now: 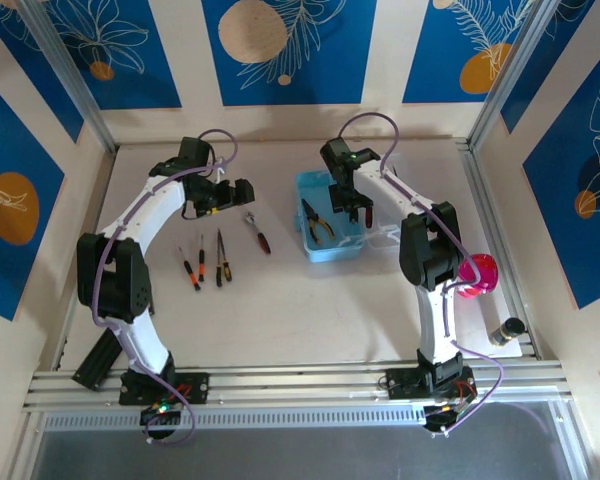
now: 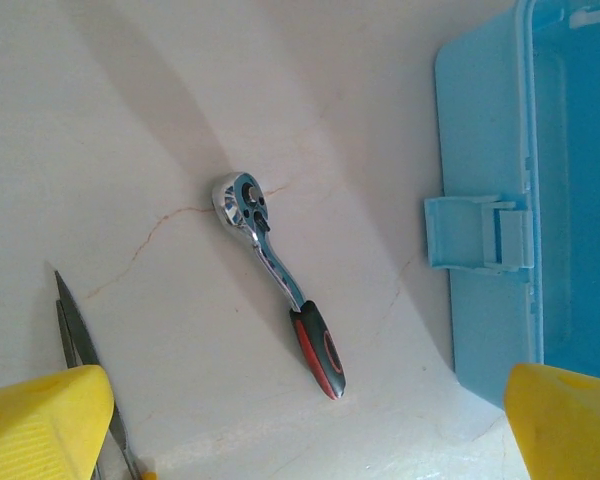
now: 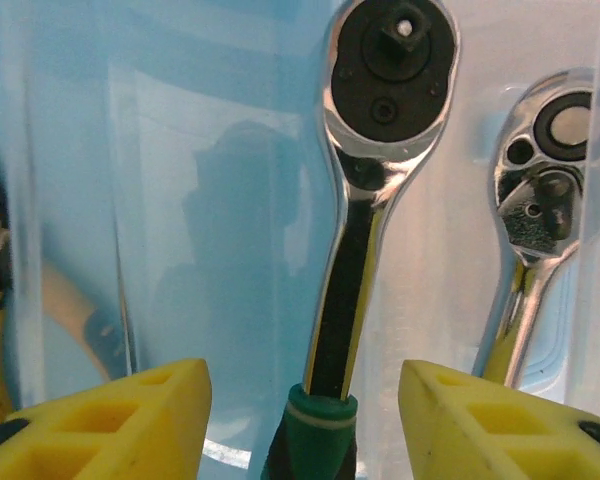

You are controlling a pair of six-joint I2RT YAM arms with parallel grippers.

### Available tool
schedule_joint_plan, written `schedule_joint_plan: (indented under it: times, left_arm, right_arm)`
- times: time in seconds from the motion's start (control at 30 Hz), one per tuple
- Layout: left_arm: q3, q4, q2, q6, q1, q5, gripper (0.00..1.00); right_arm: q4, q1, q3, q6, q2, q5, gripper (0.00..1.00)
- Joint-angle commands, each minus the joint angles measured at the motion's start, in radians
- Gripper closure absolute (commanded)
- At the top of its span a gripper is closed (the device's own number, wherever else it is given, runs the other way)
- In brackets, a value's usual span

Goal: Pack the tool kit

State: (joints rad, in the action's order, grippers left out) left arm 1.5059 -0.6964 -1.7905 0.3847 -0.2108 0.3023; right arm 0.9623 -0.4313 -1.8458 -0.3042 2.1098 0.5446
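Open table (image 2: 130,120) rings the red-handled ratchet (image 2: 280,290); the blue case (image 2: 490,290) walls its right side.

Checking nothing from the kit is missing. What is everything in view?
case: one, light blue, mid-table
pliers: one, yellow-handled, in case
green-handled ratchet: one, chrome, in case
second ratchet: one, chrome, beside it
red-handled ratchet: one, chrome, table left of case
screwdrivers: four, dark and orange, further left
round object: one, pink, right edge
cylinder: one, dark-ended, right near corner
left pincer: one, yellow fingers, open above red-handled ratchet
right pincer: one, yellow fingers, open over case
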Motion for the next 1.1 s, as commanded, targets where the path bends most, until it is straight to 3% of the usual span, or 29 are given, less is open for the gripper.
schedule_joint_plan:
  times: [0.0,0.23,0.37,0.77,0.93,1.07]
  left_arm:
    - [-0.001,-0.026,-0.006,-0.018,0.018,0.002,0.00]
    - [-0.025,-0.046,-0.004,-0.031,0.024,-0.031,0.00]
    - [-0.052,-0.048,-0.003,-0.035,0.028,-0.043,0.00]
    - [-0.249,-0.073,0.037,-0.026,0.080,-0.226,0.01]
    - [-0.315,-0.042,0.021,-0.023,0.111,-0.244,0.29]
    - [-0.319,-0.041,-0.012,-0.030,0.114,-0.283,0.42]
  right_arm:
    - [0.060,-0.002,-0.049,0.021,-0.073,0.016,0.38]
    - [0.080,-0.017,-0.102,0.034,-0.115,-0.112,0.11]
    - [0.065,-0.015,-0.089,0.043,-0.122,-0.224,0.01]
    - [0.018,-0.055,-0.040,0.095,-0.173,-0.354,0.01]
    - [0.012,-0.063,-0.032,0.103,-0.176,-0.368,0.01]
    - [0.015,-0.064,-0.031,0.105,-0.177,-0.370,0.01]
